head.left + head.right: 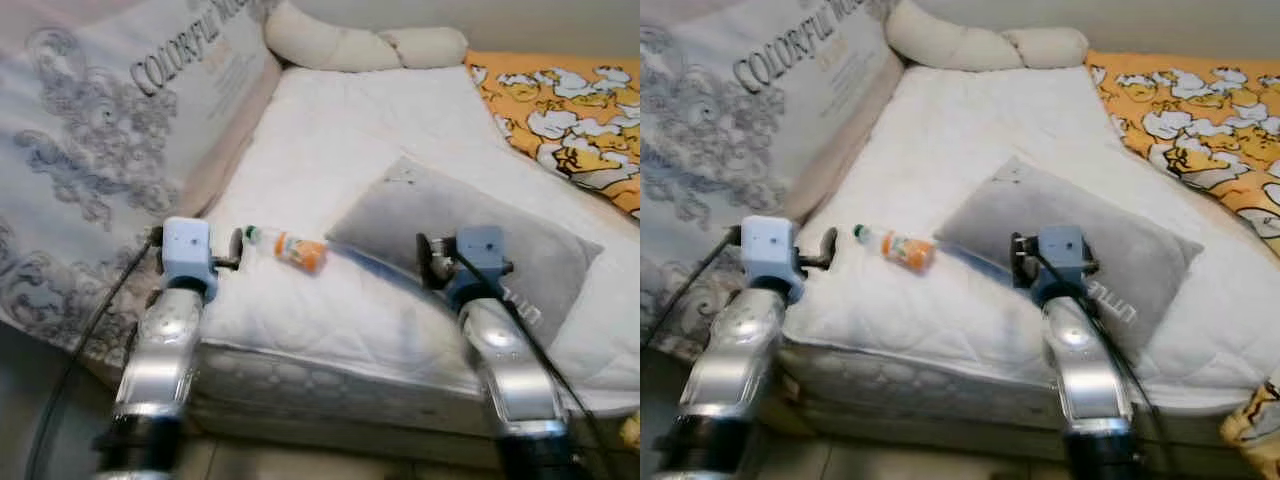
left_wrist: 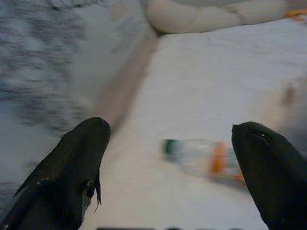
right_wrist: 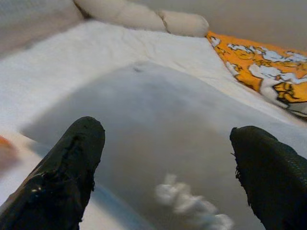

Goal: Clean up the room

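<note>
The step in hand looks like the approach to the bottle (image 1: 287, 247), which is the one clear piece of litter on the bed (image 1: 340, 140). It lies on its side on the white cover, near the front edge, with its green cap toward the robot's left and its orange label toward the grey pillow (image 1: 470, 235). The pillow lies just beside it on the right.

The right gripper is the one at work, I think. The left one is raised over the front edge of the bed, and in the left wrist view the bottle lies between its two fingers (image 2: 72, 167), a little ahead of them. The fingers are wide apart, they hold nothing, and they touch nothing.

The right gripper (image 3: 165, 153) is raised too and points at the pillow. Its fingers are also spread wide and empty. The pillow is under and ahead of them; I cannot tell if they touch it.

The next move calls for the right arm to go left and down until the fingers stand on both sides of the bottle, and then to close across its body. The bottle is round and lies on a soft cover, so it may roll or sink when it is pushed. The fingers should come down straight, not from the side.

A folded blanket (image 1: 100, 130) with printed letters leans at the left side of the bed, and an orange blanket (image 1: 570, 110) lies at the far right.
</note>
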Controlling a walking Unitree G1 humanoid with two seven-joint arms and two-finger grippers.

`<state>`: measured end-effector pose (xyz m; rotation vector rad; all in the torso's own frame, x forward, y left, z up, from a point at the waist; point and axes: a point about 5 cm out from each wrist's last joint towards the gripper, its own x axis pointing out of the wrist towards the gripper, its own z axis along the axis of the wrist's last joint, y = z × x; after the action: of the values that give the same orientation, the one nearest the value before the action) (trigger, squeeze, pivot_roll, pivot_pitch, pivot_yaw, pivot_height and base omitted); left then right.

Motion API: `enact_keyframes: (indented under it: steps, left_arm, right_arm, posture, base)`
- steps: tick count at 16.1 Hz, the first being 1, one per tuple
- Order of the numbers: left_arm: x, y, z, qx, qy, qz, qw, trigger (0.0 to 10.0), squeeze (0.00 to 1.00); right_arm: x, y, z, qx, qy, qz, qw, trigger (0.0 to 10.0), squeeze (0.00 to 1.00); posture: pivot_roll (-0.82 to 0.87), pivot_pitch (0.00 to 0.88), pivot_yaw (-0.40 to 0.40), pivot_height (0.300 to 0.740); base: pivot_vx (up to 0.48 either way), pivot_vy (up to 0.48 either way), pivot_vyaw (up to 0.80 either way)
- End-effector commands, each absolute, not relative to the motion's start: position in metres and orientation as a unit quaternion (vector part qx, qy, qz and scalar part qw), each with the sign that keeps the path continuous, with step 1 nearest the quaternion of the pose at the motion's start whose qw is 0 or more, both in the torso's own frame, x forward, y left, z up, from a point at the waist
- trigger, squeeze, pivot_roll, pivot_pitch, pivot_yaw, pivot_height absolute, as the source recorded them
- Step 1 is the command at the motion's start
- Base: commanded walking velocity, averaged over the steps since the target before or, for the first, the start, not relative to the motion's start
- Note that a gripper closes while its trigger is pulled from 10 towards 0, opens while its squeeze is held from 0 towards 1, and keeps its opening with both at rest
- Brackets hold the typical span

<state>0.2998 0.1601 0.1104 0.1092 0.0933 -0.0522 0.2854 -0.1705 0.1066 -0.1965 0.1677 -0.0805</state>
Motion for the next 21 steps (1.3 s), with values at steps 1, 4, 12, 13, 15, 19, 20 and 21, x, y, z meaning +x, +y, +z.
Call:
enact_keyframes:
  steps: [1, 4, 12, 13, 15, 19, 20, 21]
  left_arm:
    - [0.301, 0.171, 0.114, 0.064, 0.043, -0.015, 0.997, 10.0, 0.0]
    - [0.299, 0.172, 0.116, 0.069, 0.04, -0.021, 0.997, 10.0, 0.0]
    - [0.285, 0.171, 0.126, 0.142, 0.03, -0.066, 0.987, 10.0, 0.0]
    - [0.285, 0.171, 0.126, 0.148, 0.032, -0.076, 0.986, 10.0, 0.0]
    - [0.284, 0.168, 0.125, 0.17, 0.046, -0.123, 0.977, 10.0, 0.0]
    - [0.28, 0.159, 0.119, 0.185, 0.083, -0.228, 0.952, 10.0, 0.0]
    - [0.28, 0.156, 0.118, 0.186, 0.096, -0.264, 0.942, 10.0, 0.0]
    - [0.279, 0.154, 0.117, 0.193, 0.106, -0.291, 0.931, 10.0, 0.0]
  right_arm:
    - [0.289, -0.156, 0.116, -0.095, 0.063, -0.014, 0.993, 10.0, 0.0]
    - [0.287, -0.149, 0.114, -0.116, 0.067, 0.02, 0.991, 10.0, 0.0]
    - [0.288, -0.15, 0.104, -0.129, 0.09, 0.103, 0.982, 10.0, 0.0]
    - [0.29, -0.152, 0.105, -0.13, 0.089, 0.109, 0.982, 10.0, 0.0]
    - [0.301, -0.166, 0.103, -0.144, 0.118, 0.095, 0.978, 10.0, 0.0]
    - [0.316, -0.176, 0.095, -0.162, 0.177, 0.111, 0.964, 10.0, 1.0]
    - [0.323, -0.179, 0.089, -0.184, 0.202, 0.12, 0.955, 10.0, 1.0]
    - [0.329, -0.185, 0.084, -0.19, 0.226, 0.122, 0.948, 10.0, 1.0]
  posture:
    - [-0.1, 0.0, 0.03, 0.74]
    - [-0.11, 0.0, 0.036, 0.74]
    - [-0.05, 0.0, 0.025, 0.74]
    - [-0.05, 0.0, 0.024, 0.74]
    - [-0.05, 0.0, 0.024, 0.74]
    - [-0.05, 0.0, 0.046, 0.74]
    - [-0.05, 0.0, 0.047, 0.74]
    - [-0.05, 0.0, 0.044, 0.74]
  base:
    - [0.341, 0.0, 0.8]
    - [0.34, 0.0, 0.8]
    - [0.286, 0.0, 0.5]
    - [0.0, 0.0, 0.0]
    - [0.0, 0.0, 0.0]
    - [0.0, 0.0, 0.0]
    - [0.0, 0.0, 0.0]
    - [0.0, 0.0, 0.0]
